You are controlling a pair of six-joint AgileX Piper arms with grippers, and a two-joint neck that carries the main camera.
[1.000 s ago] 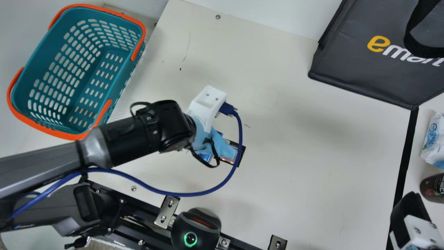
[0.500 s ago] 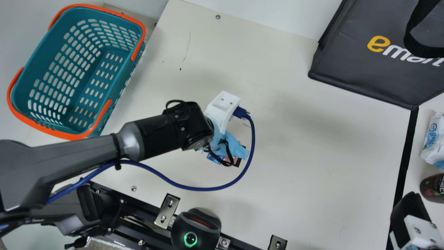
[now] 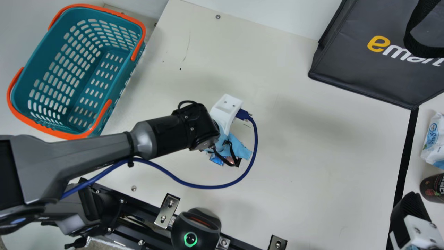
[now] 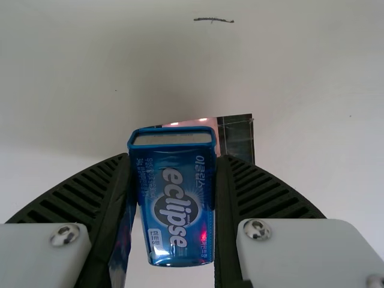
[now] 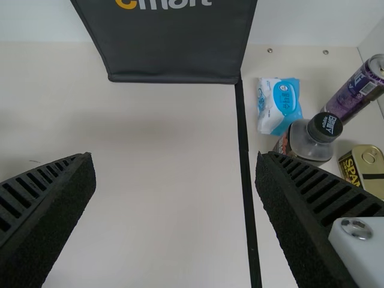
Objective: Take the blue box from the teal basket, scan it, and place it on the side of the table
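Under my left gripper [image 3: 225,151], over the middle of the table, a bit of the blue box [image 3: 217,159] shows. In the left wrist view my left gripper [image 4: 173,180] is shut on the blue box [image 4: 174,210], one ribbed finger along each side. A dark and pink flat patch [image 4: 237,135] lies behind the box. The teal basket [image 3: 116,81] stands at the far left with its inside visible. At the lower right corner is my right gripper [image 3: 409,208]; in the right wrist view my right gripper [image 5: 175,162] is open, its fingers wide apart over bare table.
A scanner [image 3: 196,229] with a green-lit ring sits at the table's near edge. The dark bag [image 3: 374,76] stands at the back right. Beyond the black strip [image 5: 246,168] are a wipes pack [image 5: 279,105], a bottle [image 5: 309,141], a purple can [image 5: 357,90] and a yellow tin [image 5: 363,168].
My left arm has moved to the right and slightly toward the near edge, with the blue box going along under its gripper. The right gripper has kept still.
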